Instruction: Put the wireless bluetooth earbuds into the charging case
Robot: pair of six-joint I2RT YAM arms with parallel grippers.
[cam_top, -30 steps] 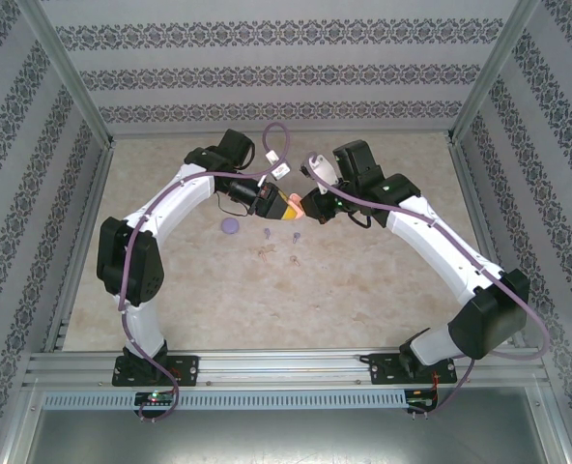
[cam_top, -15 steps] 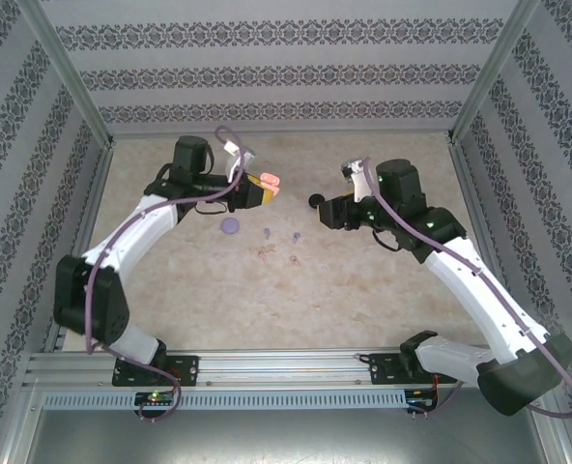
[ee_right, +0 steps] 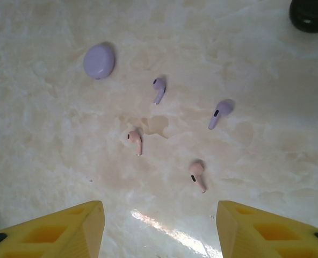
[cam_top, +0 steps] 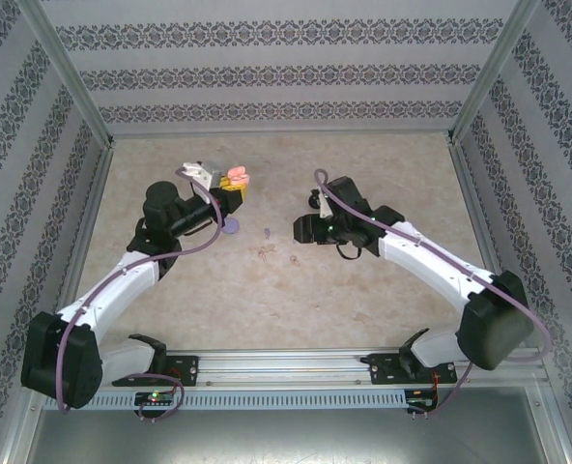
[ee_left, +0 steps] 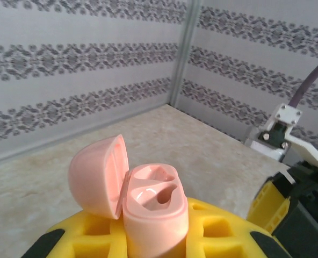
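Earbuds (ee_right: 136, 143) – loose, ahead of right gripper (ee_right: 159, 228)

Far to the right of the lilac case (ee_right: 99, 60), in the corner of the right wrist view, the black case (ee_right: 309, 13) is cut by the top edge; we see just its lower rim. Below the lilac case, the yellow fingers (ee_right: 57, 231) of the right hand (ee_right: 159, 207) run off the bottom edge. From above, the earbuds (cam_top: 267, 233) just right of the lilac case are small, but we can make out one lilac and two pink. In the left wrist view the pink case (ee_left: 153, 199) sinks between the pads of the left hand (ee_left: 156, 242), its lower body hidden and cropped.
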